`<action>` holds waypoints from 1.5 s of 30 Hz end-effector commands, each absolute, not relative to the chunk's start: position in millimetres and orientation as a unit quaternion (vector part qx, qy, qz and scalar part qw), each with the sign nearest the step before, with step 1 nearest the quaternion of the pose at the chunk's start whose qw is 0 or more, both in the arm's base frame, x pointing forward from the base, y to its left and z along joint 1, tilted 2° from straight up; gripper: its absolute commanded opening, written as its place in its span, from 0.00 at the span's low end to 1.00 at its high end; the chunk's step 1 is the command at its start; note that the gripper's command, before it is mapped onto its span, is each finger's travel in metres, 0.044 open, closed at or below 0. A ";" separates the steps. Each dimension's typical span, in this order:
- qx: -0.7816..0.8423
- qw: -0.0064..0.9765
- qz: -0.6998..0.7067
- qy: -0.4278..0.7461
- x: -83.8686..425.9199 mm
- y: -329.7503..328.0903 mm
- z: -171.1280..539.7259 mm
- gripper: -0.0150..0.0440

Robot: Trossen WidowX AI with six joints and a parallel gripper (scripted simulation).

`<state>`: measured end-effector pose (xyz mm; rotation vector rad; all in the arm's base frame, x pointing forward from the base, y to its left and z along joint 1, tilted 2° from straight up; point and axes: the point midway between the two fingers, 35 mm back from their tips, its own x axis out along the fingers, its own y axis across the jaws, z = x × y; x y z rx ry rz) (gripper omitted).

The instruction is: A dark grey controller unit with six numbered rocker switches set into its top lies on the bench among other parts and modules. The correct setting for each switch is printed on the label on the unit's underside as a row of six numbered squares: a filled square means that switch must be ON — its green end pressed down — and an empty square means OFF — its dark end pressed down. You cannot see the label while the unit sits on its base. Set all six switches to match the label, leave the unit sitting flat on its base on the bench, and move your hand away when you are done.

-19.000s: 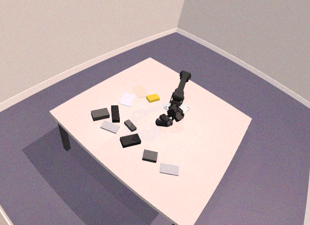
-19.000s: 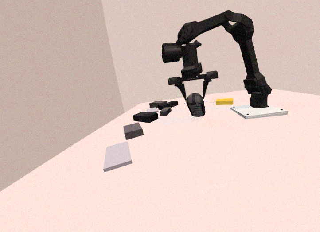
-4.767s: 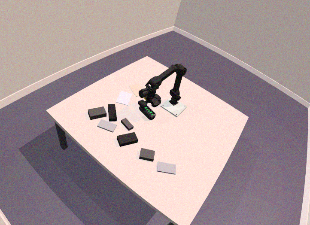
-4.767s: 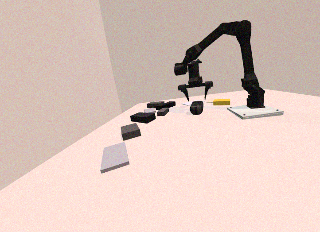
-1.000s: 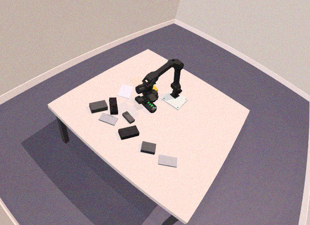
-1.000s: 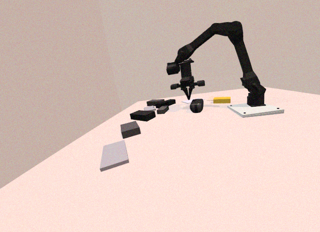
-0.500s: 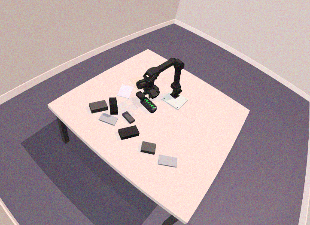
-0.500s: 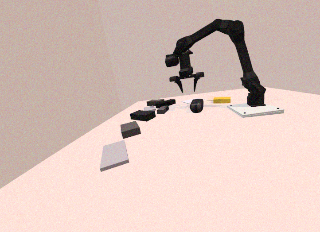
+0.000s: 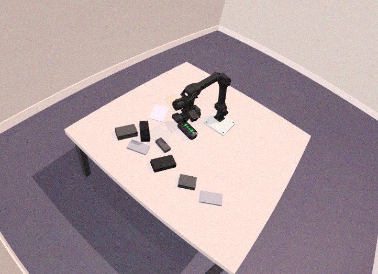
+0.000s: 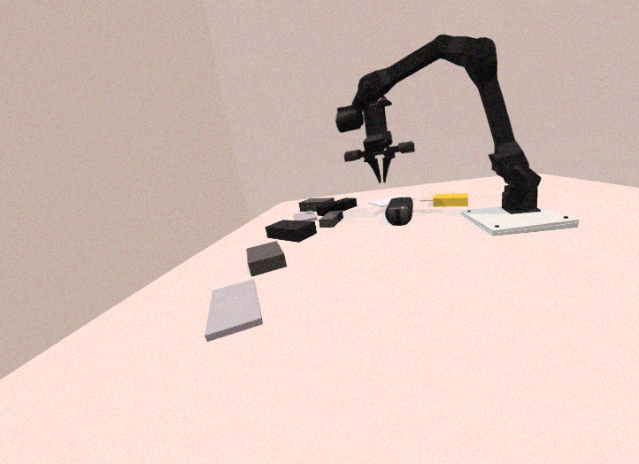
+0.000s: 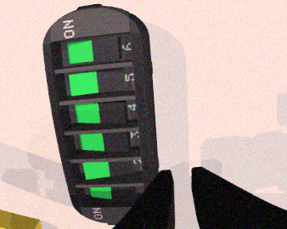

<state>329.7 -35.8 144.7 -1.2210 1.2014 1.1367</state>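
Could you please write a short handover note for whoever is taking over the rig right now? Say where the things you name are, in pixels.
Gripper (image 9: 182,123) (image 10: 382,181) (image 11: 182,170): fingers nearly together, nothing between them, above the bench beside the controller unit.
Controller unit (image 9: 187,130) (image 10: 399,211) (image 11: 105,114): sitting on its base, switches up, label out of sight.
Done: I can't confirm any switch matches the label; these views don't show it.
Left: learn the label's pattern if it isn't known, set all six switches to match, leave the unit flat on its base, and move the gripper away.
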 end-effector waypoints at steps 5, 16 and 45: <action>-0.510 0.518 0.472 0.499 329.6 -35.7 146.9 0.25; -0.509 0.517 0.473 0.500 329.8 -35.8 145.0 0.48; -0.430 0.446 0.543 0.566 345.4 -86.2 96.3 0.33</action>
